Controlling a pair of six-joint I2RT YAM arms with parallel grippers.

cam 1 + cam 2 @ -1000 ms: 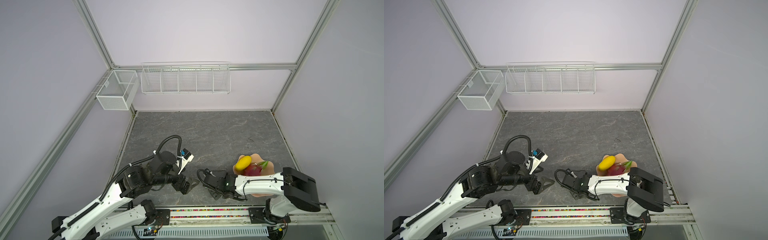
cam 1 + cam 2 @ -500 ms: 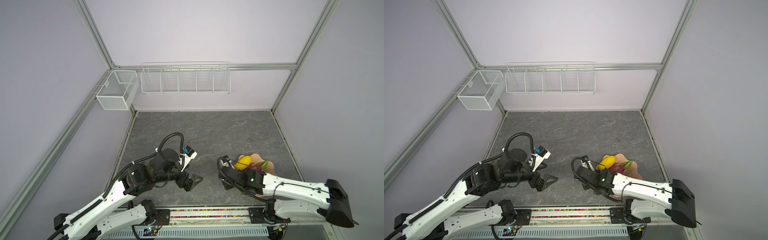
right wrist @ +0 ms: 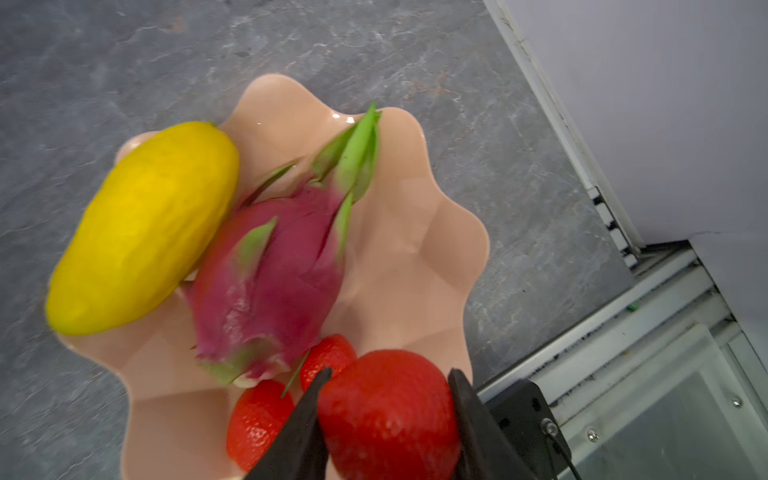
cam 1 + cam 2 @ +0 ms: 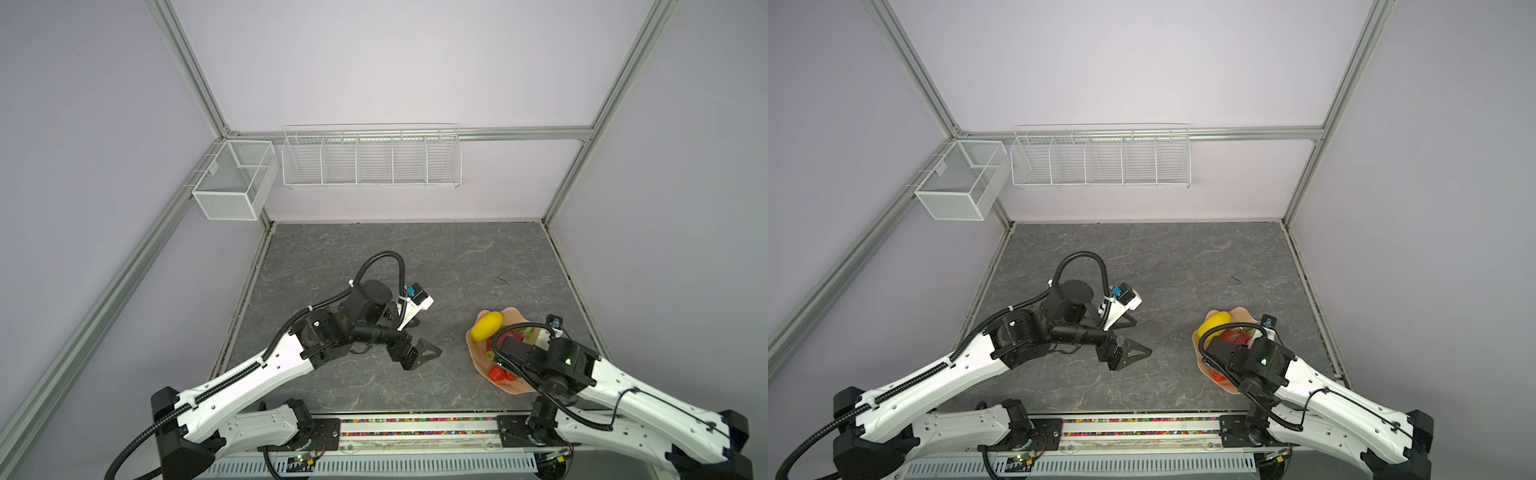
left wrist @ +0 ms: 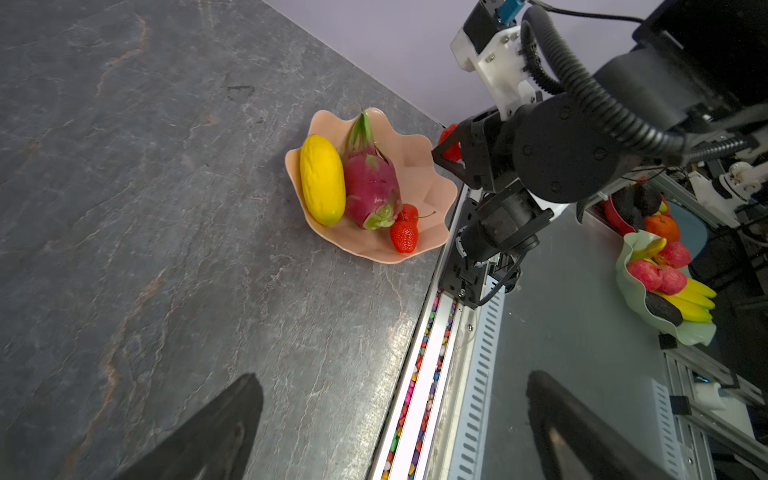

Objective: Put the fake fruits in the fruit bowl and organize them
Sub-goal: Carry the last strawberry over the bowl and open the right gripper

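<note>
Red berry within right tool

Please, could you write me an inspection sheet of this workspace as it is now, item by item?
Surface: grey marbled tabletop, one small dark mark.
Job's things: yellow fruit, dragon fruit and two red berries lie in the fruit bowl; third red berry held near its rim.
Clutter: nothing seen.
Grippers: right gripper jaws shut on the third red berry; left gripper jaws open, empty.
Cables: black corrugated hoses loop on both arms.
Surroundings: white wire baskets on the walls; another bowl of fruit beyond the rail.
</note>
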